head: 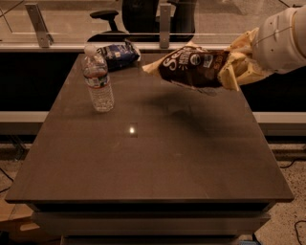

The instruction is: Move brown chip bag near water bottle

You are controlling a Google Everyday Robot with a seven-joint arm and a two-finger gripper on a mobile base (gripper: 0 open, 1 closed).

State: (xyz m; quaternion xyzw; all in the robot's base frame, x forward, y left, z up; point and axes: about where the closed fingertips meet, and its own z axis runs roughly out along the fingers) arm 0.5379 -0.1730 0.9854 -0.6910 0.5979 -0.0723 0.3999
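Looks like an office/lab: swivel chair [138, 12] behind a dark work table [143, 162], speckled hard floor. Upper right over the table, gripper [233, 72] clamps brown chip bag [191, 64].

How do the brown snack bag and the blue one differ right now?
The brown chip bag is dark brown with white lettering; the blue snack bag is dark blue. The brown chip bag hangs tilted above the table, clamped at one end by the gripper; the blue snack bag lies on the table's far edge. Both are glossy snack bags.
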